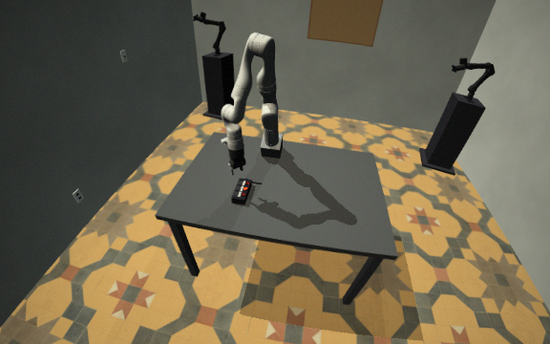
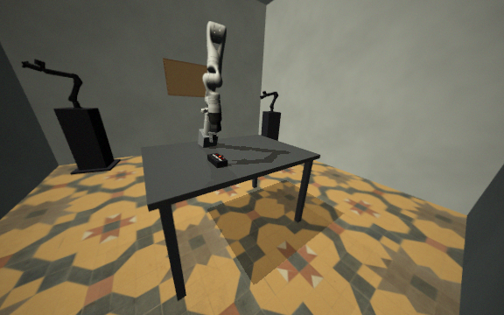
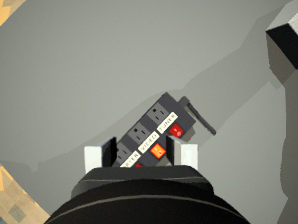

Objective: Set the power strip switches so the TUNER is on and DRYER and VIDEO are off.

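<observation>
The gripper (image 1: 236, 167) hangs above the table (image 1: 332, 191), fingers spread wide and holding nothing. The power strip (image 1: 243, 191) lies flat just beyond, its red switches (image 3: 176, 131) facing up, cord end pointing away.

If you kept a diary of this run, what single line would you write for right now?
phase: approach | gripper: open, empty, above table | black power strip with red switches: flat on dark grey table, untouched | switch labels: partly readable

Arm (image 1: 248, 72) arched high, wrist pointing down; fingers spread wide, holding nothing.
</observation>
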{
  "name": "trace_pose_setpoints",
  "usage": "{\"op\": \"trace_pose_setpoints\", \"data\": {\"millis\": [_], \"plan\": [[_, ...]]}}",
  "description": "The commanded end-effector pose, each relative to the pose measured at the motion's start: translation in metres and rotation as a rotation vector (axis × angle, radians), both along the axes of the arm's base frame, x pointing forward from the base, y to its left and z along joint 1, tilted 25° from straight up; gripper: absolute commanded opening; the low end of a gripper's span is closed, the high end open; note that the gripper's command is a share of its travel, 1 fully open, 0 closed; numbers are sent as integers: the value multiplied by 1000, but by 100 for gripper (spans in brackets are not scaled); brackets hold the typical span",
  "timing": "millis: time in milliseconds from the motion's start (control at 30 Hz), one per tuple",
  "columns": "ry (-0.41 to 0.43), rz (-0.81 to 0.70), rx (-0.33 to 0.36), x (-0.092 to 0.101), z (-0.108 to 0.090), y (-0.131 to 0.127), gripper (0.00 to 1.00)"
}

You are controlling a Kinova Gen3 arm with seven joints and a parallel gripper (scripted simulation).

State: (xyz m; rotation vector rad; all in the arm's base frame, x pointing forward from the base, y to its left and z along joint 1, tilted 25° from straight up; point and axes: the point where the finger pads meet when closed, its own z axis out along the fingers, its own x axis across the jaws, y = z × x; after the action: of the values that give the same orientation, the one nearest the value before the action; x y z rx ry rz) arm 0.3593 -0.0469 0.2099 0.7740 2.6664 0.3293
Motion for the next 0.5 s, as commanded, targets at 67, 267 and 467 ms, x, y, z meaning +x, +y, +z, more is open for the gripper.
{"op": "trace_pose_setpoints", "data": {"millis": [67,267,467], "plan": [[-2,0,-6,0,1,-1,100],[-23,39,-26,3,3,10,100],[-41,74,-45,5,5,19,100]]}}
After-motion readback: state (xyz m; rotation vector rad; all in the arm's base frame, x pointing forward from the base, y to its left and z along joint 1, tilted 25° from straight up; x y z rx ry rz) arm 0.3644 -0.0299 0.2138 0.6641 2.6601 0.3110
